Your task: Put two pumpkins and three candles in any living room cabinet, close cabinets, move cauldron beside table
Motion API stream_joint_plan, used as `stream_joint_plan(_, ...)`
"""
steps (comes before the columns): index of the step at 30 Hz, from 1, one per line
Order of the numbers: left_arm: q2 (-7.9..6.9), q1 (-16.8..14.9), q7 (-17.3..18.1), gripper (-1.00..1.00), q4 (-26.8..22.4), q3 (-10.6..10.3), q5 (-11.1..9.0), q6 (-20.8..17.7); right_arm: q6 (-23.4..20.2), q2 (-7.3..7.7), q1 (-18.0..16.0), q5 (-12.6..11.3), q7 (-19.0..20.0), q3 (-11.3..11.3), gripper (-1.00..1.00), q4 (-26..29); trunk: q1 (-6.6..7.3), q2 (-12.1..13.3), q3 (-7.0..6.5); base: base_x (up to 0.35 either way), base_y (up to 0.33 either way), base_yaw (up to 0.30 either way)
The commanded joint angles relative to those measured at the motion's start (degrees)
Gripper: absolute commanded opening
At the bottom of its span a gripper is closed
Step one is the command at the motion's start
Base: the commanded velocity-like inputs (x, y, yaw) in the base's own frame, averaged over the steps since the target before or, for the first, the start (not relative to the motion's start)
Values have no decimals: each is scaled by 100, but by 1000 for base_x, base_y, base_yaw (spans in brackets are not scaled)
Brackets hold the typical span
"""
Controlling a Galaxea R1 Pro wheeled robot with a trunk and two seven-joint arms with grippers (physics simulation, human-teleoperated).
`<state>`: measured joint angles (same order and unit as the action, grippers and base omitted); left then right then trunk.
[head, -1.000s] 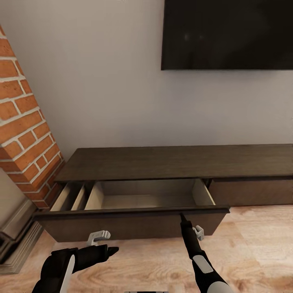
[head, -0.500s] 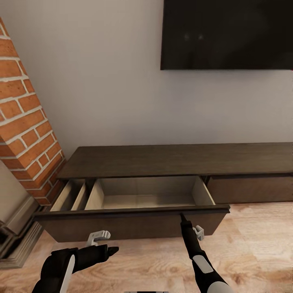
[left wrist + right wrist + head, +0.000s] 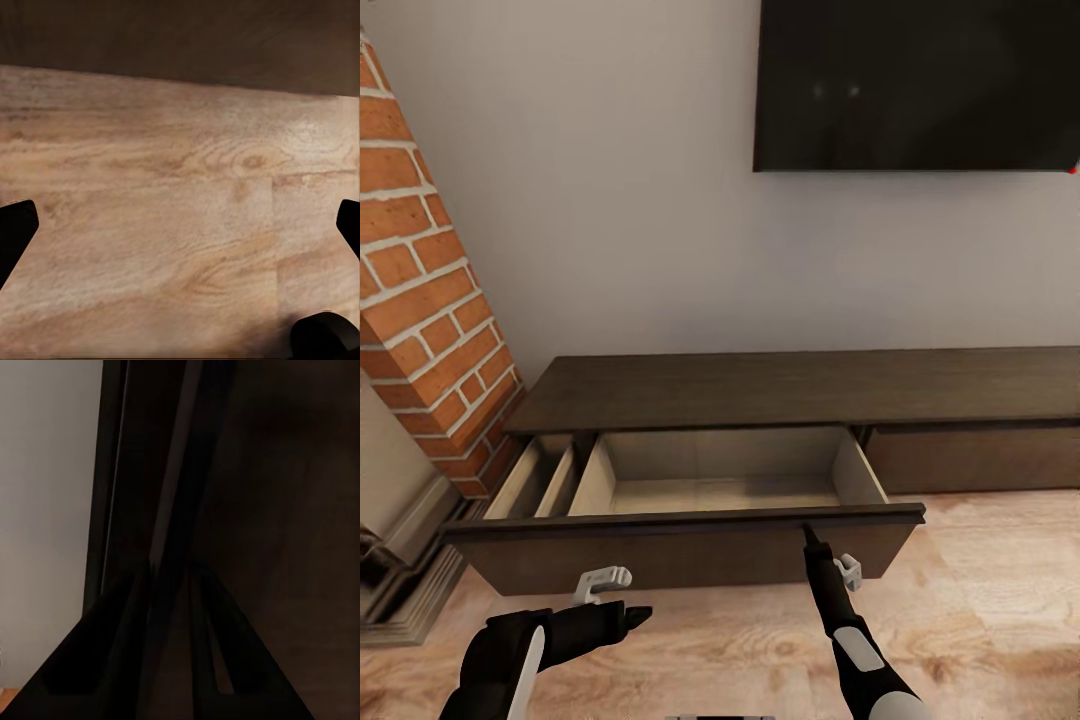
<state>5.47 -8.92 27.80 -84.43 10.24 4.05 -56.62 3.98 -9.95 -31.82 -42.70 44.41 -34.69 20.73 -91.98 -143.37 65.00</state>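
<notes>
The long dark brown cabinet [image 3: 790, 390] stands against the wall with its left drawer pulled out, showing a bare beige inside [image 3: 720, 492]. My right gripper [image 3: 807, 534] points up at the top edge of the drawer front [image 3: 680, 555]. In the right wrist view its fingers [image 3: 112, 652] close around that dark edge [image 3: 169, 577]. My left gripper [image 3: 632, 613] hangs low over the wood floor in front of the drawer, open and holding nothing; its fingertips [image 3: 15, 229] stand far apart. Pumpkins, candles and cauldron are out of view.
A brick chimney column [image 3: 420, 300] with a stone hearth step [image 3: 400, 590] stands left of the cabinet. A black TV [image 3: 915, 85] hangs on the wall above. A second, shut drawer front [image 3: 980, 460] lies to the right, with wood floor [image 3: 980, 600] before it.
The view has shifted slightly, so the brick column and cabinet sit a little differently. A bit more of the drawer's inside shows. Both grippers keep their places in the picture.
</notes>
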Motion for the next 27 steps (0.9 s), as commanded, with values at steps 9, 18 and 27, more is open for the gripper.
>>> stream_joint_plan(9,6,-5,50,100,-4,13,44,-25,2,-4,0,34,32,85,-100,-17,2,-2,5,-54,0,0)
stream_joint_plan(18,6,-5,50,100,-4,13,44,-25,2,-4,0,33,32,85,-100,-17,2,-2,5,-49,0,0)
stream_joint_plan(27,6,-5,45,100,-4,13,44,-25,4,-4,0,34,32,85,-100,-15,2,-2,5,-55,0,0)
